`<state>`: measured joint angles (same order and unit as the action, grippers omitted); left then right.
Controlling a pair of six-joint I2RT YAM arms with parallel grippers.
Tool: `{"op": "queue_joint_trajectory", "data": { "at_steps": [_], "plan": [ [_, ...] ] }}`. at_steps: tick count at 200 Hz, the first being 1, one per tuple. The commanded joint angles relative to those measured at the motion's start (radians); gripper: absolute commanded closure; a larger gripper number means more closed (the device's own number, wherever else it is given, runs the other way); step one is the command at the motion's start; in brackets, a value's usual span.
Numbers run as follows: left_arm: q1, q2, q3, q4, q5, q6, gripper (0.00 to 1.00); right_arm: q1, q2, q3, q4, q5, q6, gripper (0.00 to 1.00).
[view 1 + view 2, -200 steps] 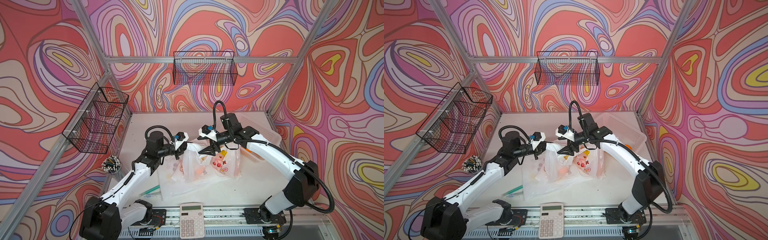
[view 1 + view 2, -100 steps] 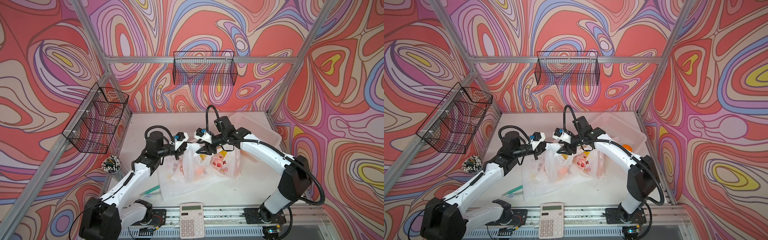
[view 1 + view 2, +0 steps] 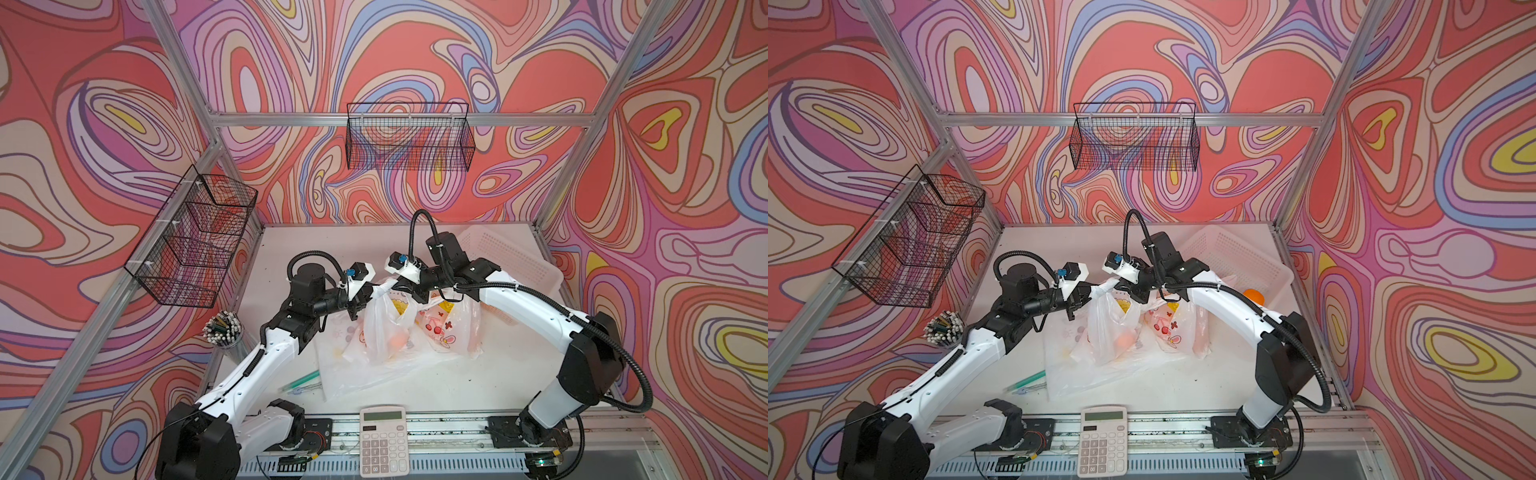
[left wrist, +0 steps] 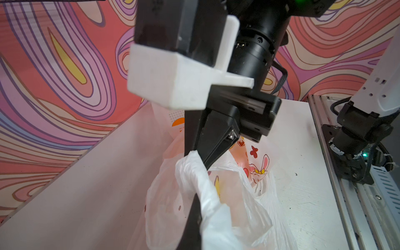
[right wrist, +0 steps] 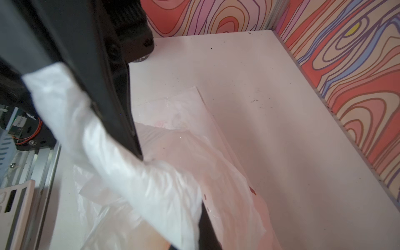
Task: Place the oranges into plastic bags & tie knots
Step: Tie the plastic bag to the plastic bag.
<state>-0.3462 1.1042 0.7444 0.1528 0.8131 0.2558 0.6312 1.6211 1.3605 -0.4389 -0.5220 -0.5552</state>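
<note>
Over the middle of the tabletop [image 3: 478, 386], the left claw [image 3: 365, 296] is pressed together on a bunched handle [image 4: 190, 173] of the upright plastic bag [image 3: 380, 332]. The right claw [image 3: 398, 286], just beside it, pinches a white handle strand [image 5: 121, 168]; whether it is the same loop I cannot tell. An orange [image 3: 397, 340] shows through the bag's film. For a sound knot, I judge the strands should cross under light tension without lifting the bag. Both forearms reach inward, wrists nearly meeting above the bag's mouth.
</note>
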Motion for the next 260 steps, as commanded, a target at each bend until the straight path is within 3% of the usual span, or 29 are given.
{"op": "queue_joint_trajectory", "data": {
  "at_steps": [1, 40, 106, 162, 192, 201, 230, 260],
  "plan": [
    [-0.028, -0.032, 0.036, -0.025, -0.018, -0.075, 1.00, 0.002, -0.051, -0.059, 0.141, 0.114, 0.038, 1.00],
    [-0.075, -0.032, 0.037, -0.019, -0.077, -0.165, 1.00, 0.017, -0.093, -0.184, 0.384, 0.148, 0.117, 1.00],
    [-0.102, 0.022, -0.079, 0.295, -0.125, -0.400, 1.00, 0.069, -0.051, -0.385, 0.917, 0.053, 0.421, 1.00],
    [-0.125, 0.068, -0.142, 0.423, -0.172, -0.448, 1.00, 0.107, 0.061, -0.519, 1.399, 0.074, 0.647, 1.00],
    [-0.126, 0.044, -0.177, 0.424, -0.212, -0.441, 1.00, 0.111, 0.104, -0.571, 1.557, 0.102, 0.712, 1.00],
    [-0.125, 0.023, -0.177, 0.375, -0.235, -0.423, 0.92, 0.110, 0.108, -0.582, 1.568, 0.111, 0.710, 1.00],
    [-0.125, -0.093, -0.176, 0.186, -0.311, -0.360, 0.54, 0.110, 0.105, -0.581, 1.508, 0.130, 0.666, 1.00],
    [-0.125, -0.236, -0.200, 0.032, -0.470, -0.391, 0.33, 0.109, 0.102, -0.584, 1.498, 0.140, 0.644, 1.00]
  ]
}}
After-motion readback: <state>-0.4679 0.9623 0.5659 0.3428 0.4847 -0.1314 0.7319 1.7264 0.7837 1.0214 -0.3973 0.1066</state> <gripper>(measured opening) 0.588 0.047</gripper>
